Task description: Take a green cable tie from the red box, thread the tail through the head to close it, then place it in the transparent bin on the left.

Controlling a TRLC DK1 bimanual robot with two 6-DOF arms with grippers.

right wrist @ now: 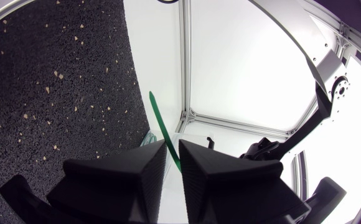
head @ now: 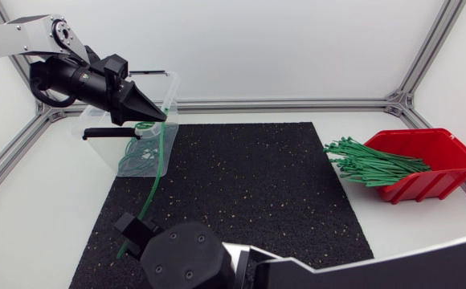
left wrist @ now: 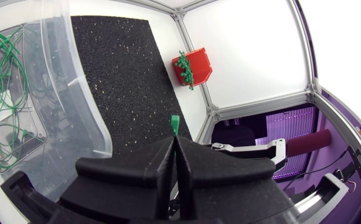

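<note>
The black mat point(head: 257, 193) fills the middle of your table; the transparent bin point(head: 171, 90) stands at its far left corner, and the red box point(head: 438, 156) sits well apart at the right with a sheaf of spare ties point(head: 369, 164) spilling over its lip.

Your left gripper point(head: 161, 118) hangs over the bin; its jaws are pressed together on one end of the green cable tie point(head: 154, 181), with a short green stub poking out ahead of the tips. Your right gripper point(head: 128, 226) is low over the near left of the mat; its jaws stand narrow with the strap pinched between them, and a little of the strap trails past them. So the tie spans the gap between your two grippers, crossing beside the bin's near wall.

Judge it unfinished: the strap reads as a single open run, with no loop showing; drop it now and it goes in unthreaded. Pull the arms apart and the slick strap could slide out of one grip. Lower the left end and it may tangle in the loose ties point(head: 141, 152) already in the bin; swing it and the strap may catch the wall.
</note>
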